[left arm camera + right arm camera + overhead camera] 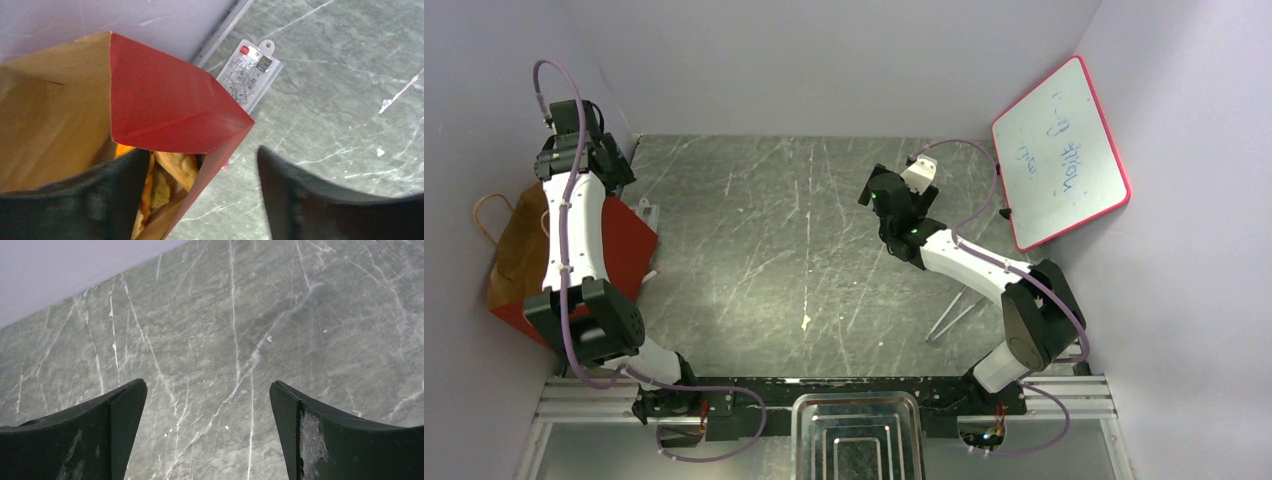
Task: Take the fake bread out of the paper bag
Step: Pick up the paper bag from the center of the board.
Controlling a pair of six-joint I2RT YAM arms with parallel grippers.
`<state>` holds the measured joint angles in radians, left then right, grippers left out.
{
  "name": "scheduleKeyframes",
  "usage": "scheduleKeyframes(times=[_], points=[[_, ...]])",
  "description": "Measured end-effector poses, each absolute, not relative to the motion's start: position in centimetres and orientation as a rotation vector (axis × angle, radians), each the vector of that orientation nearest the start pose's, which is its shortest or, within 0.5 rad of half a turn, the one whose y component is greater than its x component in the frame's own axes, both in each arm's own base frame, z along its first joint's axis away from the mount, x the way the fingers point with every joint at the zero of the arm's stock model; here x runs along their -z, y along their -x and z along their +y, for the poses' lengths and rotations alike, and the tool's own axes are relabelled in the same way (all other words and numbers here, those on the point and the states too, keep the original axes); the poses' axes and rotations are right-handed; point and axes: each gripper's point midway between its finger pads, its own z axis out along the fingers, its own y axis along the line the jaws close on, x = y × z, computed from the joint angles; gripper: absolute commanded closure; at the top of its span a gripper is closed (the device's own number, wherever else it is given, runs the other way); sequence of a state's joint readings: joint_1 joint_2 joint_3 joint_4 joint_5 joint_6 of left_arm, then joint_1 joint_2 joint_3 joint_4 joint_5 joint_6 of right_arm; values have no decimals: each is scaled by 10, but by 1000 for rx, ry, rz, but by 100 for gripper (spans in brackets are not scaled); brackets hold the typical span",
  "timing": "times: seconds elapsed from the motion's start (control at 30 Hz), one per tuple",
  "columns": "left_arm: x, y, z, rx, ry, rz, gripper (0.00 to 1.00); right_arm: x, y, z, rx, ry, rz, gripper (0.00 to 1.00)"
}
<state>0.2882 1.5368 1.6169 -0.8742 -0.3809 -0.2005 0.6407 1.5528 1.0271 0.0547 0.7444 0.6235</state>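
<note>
Silver metal tray (857, 399) is being shown nearest, red paper bag (624, 240) far left. Orange-tan toy bread (172, 167) is being seen inside it, left gripper (202, 150) spread astride its wall. Right gripper (207, 384) is being held apart over grey marble tabletop (225, 315); nothing is judged removed.

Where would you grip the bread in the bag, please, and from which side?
Probably the golden piece of bread showing at the mouth of the bag, just under the folded red flap. Come in through the open mouth, beneath the flap, since flap and walls cover the rest. The left gripper is open, astride the bag's red wall.
</note>
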Motion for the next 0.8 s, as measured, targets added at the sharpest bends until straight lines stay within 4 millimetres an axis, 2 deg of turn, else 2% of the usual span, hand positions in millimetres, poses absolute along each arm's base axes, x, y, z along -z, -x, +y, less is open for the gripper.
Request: scheduleKeyframes(times=[0.23, 0.27, 0.4, 0.6, 0.73, 0.8], points=[[-233, -352, 170, -489, 782, 2259, 90, -176, -411, 180, -85, -429, 1866, 0], [-231, -352, 170, -490, 783, 2263, 93, -175, -411, 180, -83, -428, 1868, 0], [-228, -352, 170, -488, 795, 2259, 93, -174, -409, 179, -76, -426, 1876, 0], [-235, -344, 174, -526, 830, 2234, 93, -174, -409, 180, -79, -433, 1879, 1], [-252, -338, 181, -579, 877, 2183, 93, -177, -409, 183, -93, -435, 1879, 1], [-270, -334, 182, -620, 894, 2134, 93, -177, -408, 185, -98, -433, 1880, 1]])
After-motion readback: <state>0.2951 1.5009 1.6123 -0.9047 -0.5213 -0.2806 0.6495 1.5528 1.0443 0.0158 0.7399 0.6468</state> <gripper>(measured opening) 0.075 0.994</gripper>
